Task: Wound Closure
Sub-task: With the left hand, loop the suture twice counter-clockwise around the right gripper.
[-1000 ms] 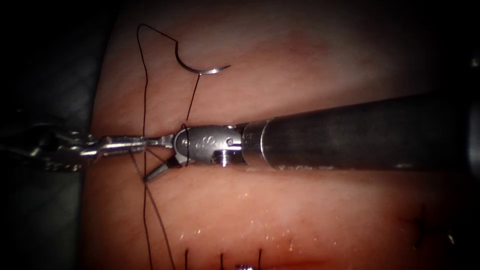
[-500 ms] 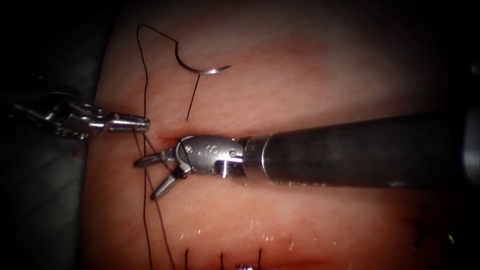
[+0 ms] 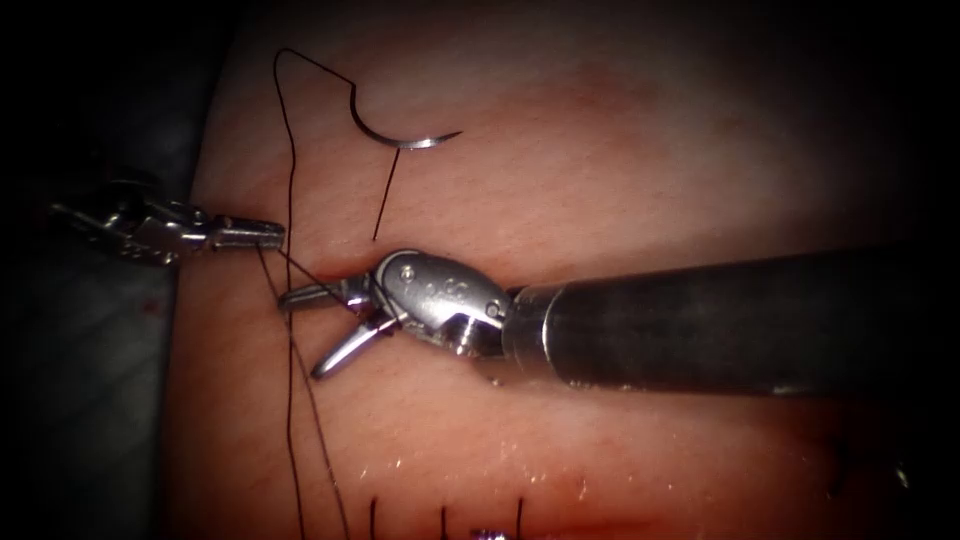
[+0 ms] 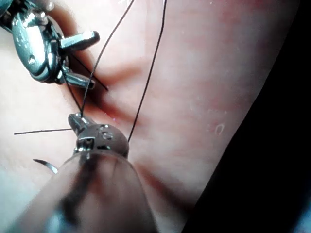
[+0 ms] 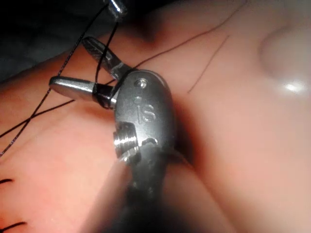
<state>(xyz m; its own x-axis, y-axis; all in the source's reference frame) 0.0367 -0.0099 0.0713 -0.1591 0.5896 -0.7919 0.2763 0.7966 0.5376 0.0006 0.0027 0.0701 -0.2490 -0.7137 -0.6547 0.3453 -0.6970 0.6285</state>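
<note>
The curved needle [image 3: 405, 140] lies loose on the tissue [image 3: 620, 130], above both tools and not in it; neither tool holds it. Its thread [image 3: 288, 180] runs down past the left tool. My left tool [image 3: 272, 235] comes in from the left, its jaws shut on the thread [image 4: 90, 92] at the tip [image 4: 77, 119]. My right tool [image 3: 302, 335] stands just right of and below it, jaws open and holding nothing. A turn of thread [image 5: 103, 90] lies around the base of its open jaws [image 5: 72, 64]. A strand [image 3: 305, 272] runs between the two tools.
Three short dark stitch ends [image 3: 443, 520] stand at the lower edge of the tissue. Two long strands [image 3: 300, 450] run down the left side. The right tool's thick shaft [image 3: 720, 320] crosses the middle. The tissue's left edge [image 3: 180, 380] drops into dark.
My left tool has drawn back left and upward, away from the right tool's jaws, with the thread. The right tool has dropped a little and turned, jaws still open. The needle has not moved.
</note>
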